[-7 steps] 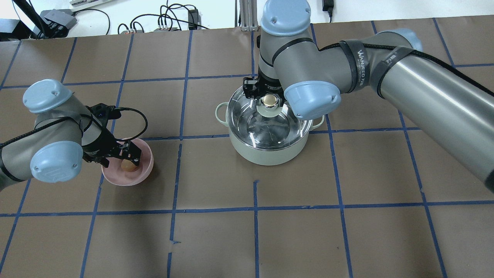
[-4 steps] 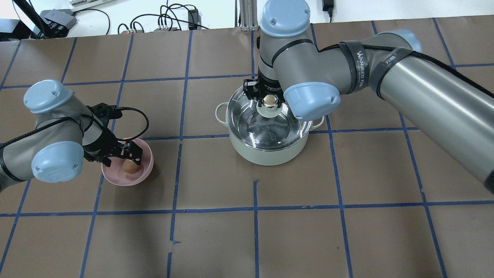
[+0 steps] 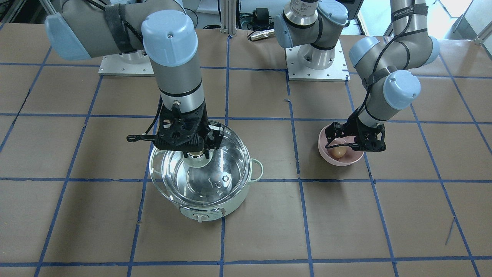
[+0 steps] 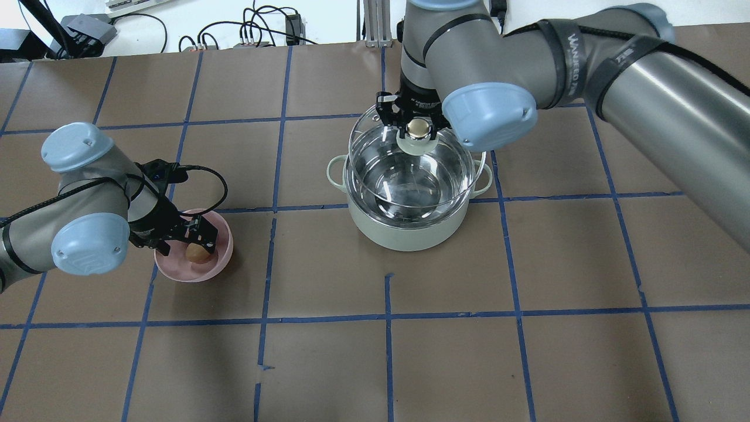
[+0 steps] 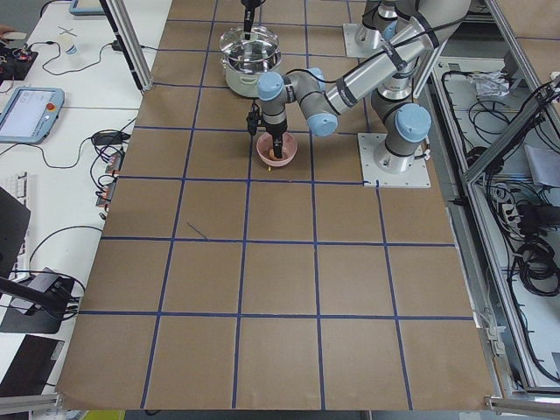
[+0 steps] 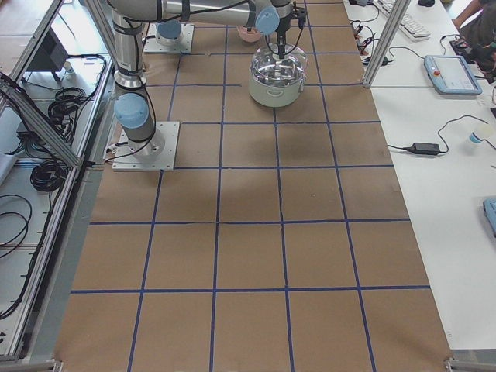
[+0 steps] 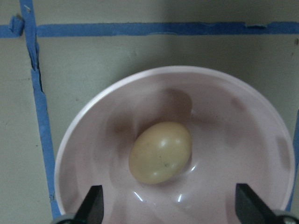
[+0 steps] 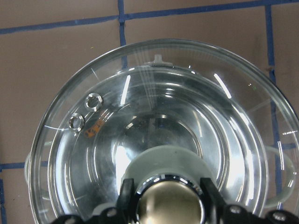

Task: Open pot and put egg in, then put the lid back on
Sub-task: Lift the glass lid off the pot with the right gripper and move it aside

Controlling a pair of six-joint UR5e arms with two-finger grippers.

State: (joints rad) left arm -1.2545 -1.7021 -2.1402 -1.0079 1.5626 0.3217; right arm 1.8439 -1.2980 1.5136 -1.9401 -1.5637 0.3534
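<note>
The mint-green pot [image 4: 404, 233] stands at mid-table with its steel inside showing; it also shows in the front view [image 3: 230, 204]. My right gripper [image 4: 417, 126] is shut on the gold knob [image 8: 170, 204] of the glass lid [image 4: 378, 149] and holds the lid lifted and tilted above the pot. The lid [image 3: 215, 161] hangs partly over the pot. The light-brown egg [image 4: 196, 253] lies in a pink bowl [image 4: 220, 258]. My left gripper [image 4: 186, 241] is open just above the bowl, one finger on each side of the egg [image 7: 160, 151], not touching it.
The table is brown paper with a blue tape grid [image 4: 387, 316]. The two arm bases [image 3: 315, 57] stand at the robot's edge. Cables and boxes [image 4: 246, 32] lie beyond the far edge. The pot's control knob [image 3: 199, 217] faces the operators' side.
My right gripper has lifted the lid off the pot and holds it a little above the pot. My left gripper hardly moved and stays open over the egg.
</note>
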